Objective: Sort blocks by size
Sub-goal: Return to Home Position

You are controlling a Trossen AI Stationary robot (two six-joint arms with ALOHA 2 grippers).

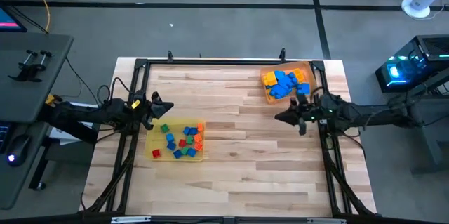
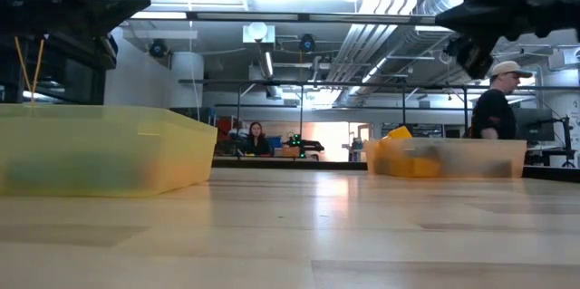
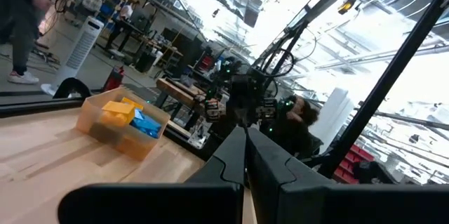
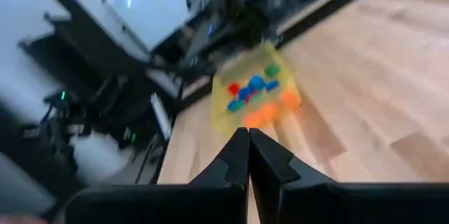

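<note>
Blocks of studded plastic lie split between two trays on the pale wooden table (image 1: 238, 168). The small cube blocks (image 1: 181, 142), red, blue, green and orange, sit scattered inside the flat translucent yellow tray (image 1: 151, 144) near the table's left side. The larger oblong blue and orange blocks (image 1: 283, 83) are heaped in the translucent orange tray (image 1: 307, 68) at the far right of the table. The left gripper (image 1: 168, 109) hangs above the wood just beside the yellow tray's far edge. Its two dark fingers (image 3: 231, 162) are pressed together with nothing between them. The right gripper (image 1: 279, 117) hangs over bare wood near the orange tray's near edge, and its fingers (image 4: 236, 159) likewise meet tip to tip and carry nothing. Both grippers are raised clear of the tabletop in the low view. In the room beyond the table, a seated person (image 2: 256, 137) and a standing person in a cap (image 2: 494, 112) are visible.
</note>
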